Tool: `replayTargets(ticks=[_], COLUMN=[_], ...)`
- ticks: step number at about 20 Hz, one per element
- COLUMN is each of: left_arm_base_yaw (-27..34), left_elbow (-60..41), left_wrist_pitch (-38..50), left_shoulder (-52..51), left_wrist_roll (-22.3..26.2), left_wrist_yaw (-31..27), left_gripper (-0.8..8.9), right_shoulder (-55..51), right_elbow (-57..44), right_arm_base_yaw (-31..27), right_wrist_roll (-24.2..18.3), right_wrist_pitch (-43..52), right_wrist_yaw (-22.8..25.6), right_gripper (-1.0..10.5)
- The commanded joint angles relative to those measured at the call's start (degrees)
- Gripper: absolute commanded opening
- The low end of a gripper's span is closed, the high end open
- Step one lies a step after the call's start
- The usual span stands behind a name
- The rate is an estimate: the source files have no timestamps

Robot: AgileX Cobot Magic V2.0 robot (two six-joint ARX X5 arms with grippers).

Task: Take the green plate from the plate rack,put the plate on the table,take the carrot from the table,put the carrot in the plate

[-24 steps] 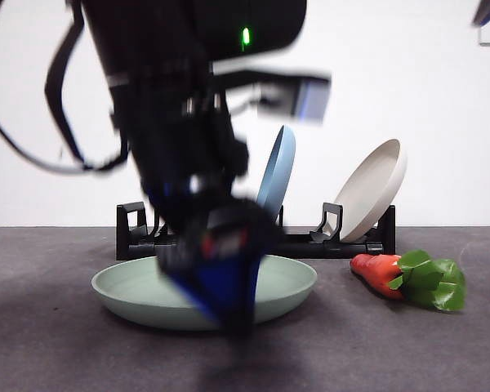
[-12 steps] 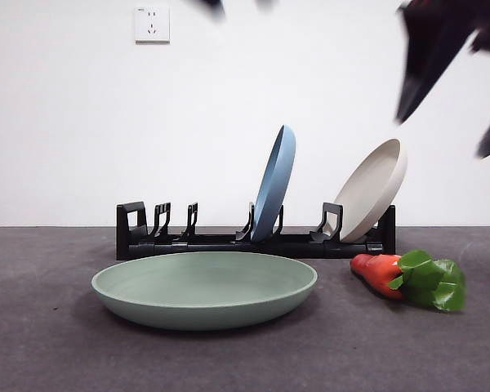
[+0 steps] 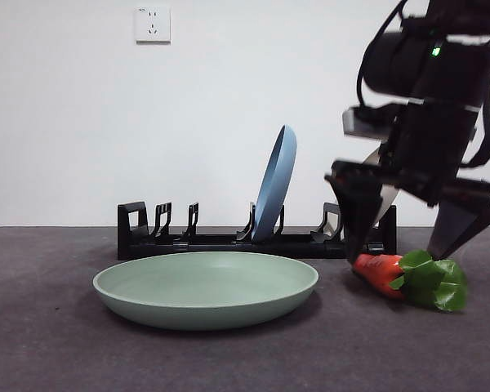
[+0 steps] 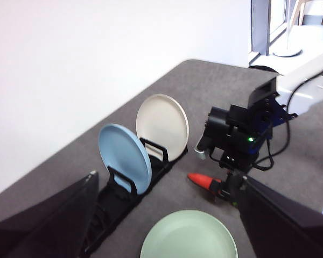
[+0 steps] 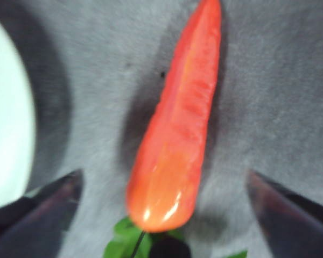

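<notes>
Worktop (image 3: 49,359): dark grey, matte.

Green plate (image 3: 206,288): flat on the worktop, in front of the plate rack (image 3: 188,241).

Plate rack: black; holds a blue plate (image 3: 275,184) upright and a beige plate (image 4: 162,125) leaning, the latter mostly hidden behind the arm in the front view.

Carrot (image 3: 382,273): lying on the worktop beside the green plate, leaves (image 3: 431,282) at its thick end, pointed tip toward the plate rack.

Right hand (image 3: 411,245): above the carrot, jaws spread wide, one on each side, apparently not touching it.

Left hand (image 4: 167,226): raised high over the worktop, jaws apart, holding nothing.
</notes>
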Motion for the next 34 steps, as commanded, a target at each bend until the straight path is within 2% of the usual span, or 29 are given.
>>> replayTargets(ticks=[1,2,5,8,14,18,21,26,34], left_arm_base_yaw=[0.2,0.2,0.2,0.2,0.2,0.2,0.2,0.2,0.1], left_elbow=[-0.1,-0.1,-0.1,-0.1,-0.1,-0.1,-0.1,-0.1,-0.1], left_wrist_pitch=[-1.7,-2.2,-2.3,-2.3,-3.4,-3.5,-3.5,-3.6,-5.0], left_shoulder=[0.1,0.1,0.2,0.2,0.2,0.2,0.2,0.2,0.2], left_wrist_roll=[-1.2,-1.2,-1.2,-1.2,-1.2,-1.2,-1.2,-1.2,-2.4], left_wrist_yaw=[-0.2,-0.2,-0.2,-0.2,-0.2,-0.2,-0.2,-0.1,-0.1], left_gripper=[4.12,4.12,4.12,4.09,4.09,4.09,4.09,4.09,4.09], right_shoulder=[2.4,2.9,3.2,3.2,-0.4,-8.8,-9.7,-2.7,10.3], right_elbow=[0.0,0.0,0.0,0.0,0.0,0.0,0.1,1.9,7.0], right_arm_base_yaw=[0.1,0.1,0.1,0.1,1.6,8.0,14.2,21.7,24.2], right_wrist_roll=[1.4,1.4,1.5,1.3,1.3,2.3,5.0,8.6,8.6], right_wrist_pitch=[0.7,0.7,0.9,0.6,-0.2,1.7,4.7,10.8,10.3], right_wrist_yaw=[1.8,1.9,1.7,1.7,1.7,1.7,1.7,1.7,1.7], right_gripper=[4.6,4.3,1.5,-0.1,-0.2,-0.2,-0.2,-0.2,-0.2])
